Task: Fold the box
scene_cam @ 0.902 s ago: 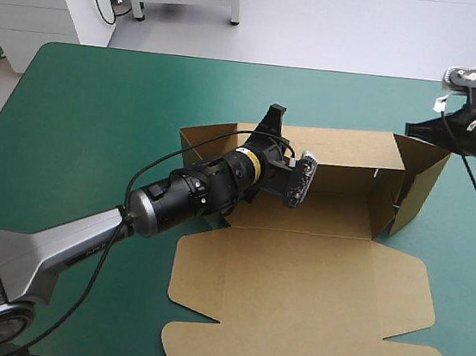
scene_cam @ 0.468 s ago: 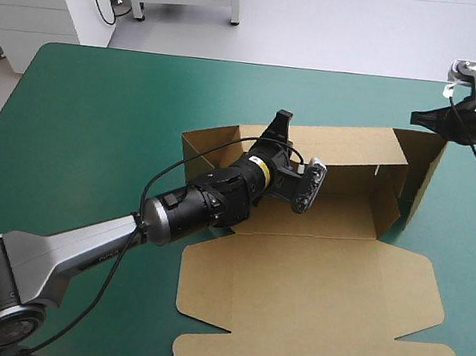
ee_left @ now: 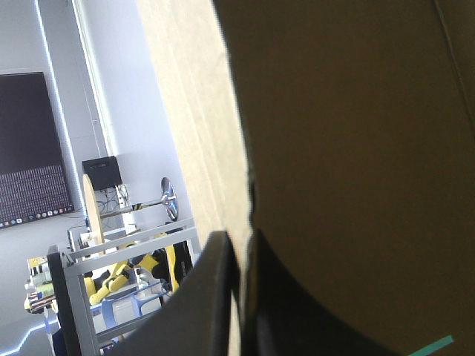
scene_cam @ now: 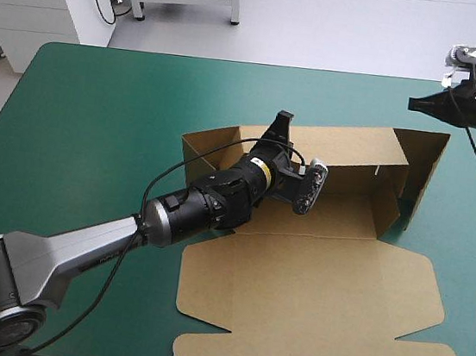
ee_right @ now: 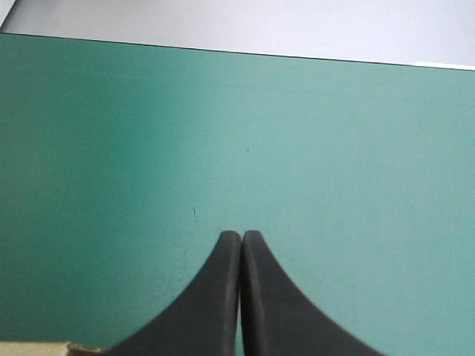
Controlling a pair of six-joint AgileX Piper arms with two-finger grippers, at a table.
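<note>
Left arm (scene_cam: 74, 240): grey link, black wrist, yellow ring; jaws black.

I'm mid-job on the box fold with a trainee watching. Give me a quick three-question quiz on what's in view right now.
1. True or false: the right gripper is shut on the box.
2. Which part of the box does the left gripper grip? A: the raised far wall. B: the flat lid. C: nothing.
3. Fill in: the lid lies ___ on the teal-green cover.

Key:
1. False. It is shut on nothing and apart from the box.
2. A.
3. Flat.
</note>
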